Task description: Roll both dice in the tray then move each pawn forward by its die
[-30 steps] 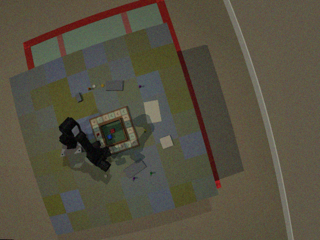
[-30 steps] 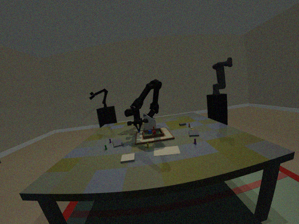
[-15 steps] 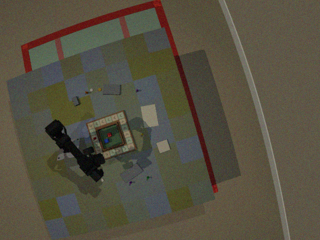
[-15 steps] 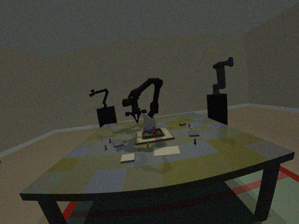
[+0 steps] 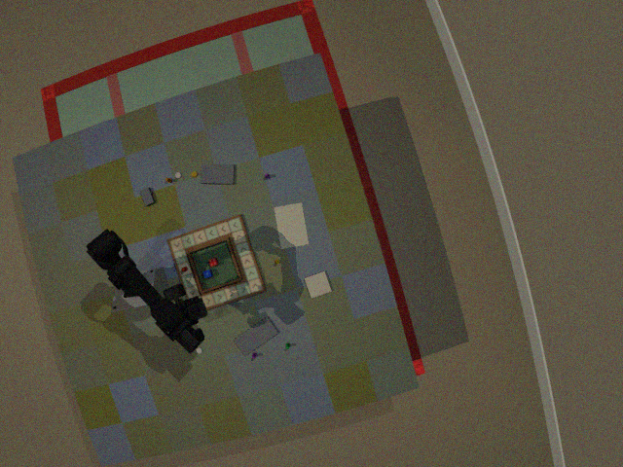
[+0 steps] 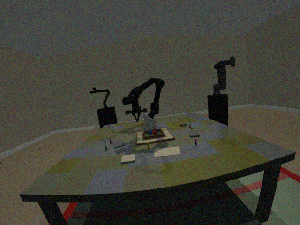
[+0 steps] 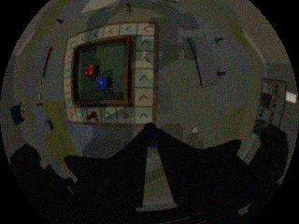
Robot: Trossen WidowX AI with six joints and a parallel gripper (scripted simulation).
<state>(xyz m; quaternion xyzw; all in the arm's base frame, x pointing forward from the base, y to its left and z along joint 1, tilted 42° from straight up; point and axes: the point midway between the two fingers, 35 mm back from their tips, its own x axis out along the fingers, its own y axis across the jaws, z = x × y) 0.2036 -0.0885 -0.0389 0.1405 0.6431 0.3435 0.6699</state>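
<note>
My gripper is shut on the blue pawn, held above the table beside a board corner. The board bears printed arrows round the tray. The red die and the blue die lie inside the tray. The blue die seems to show one pip; the red die's pips are too blurred to count. The red pawn is on the board's track.
A grey slab, a purple pawn and a green pawn are on one side. A yellow pawn, a pale card and a pale block are beyond the board. Another slab lies opposite.
</note>
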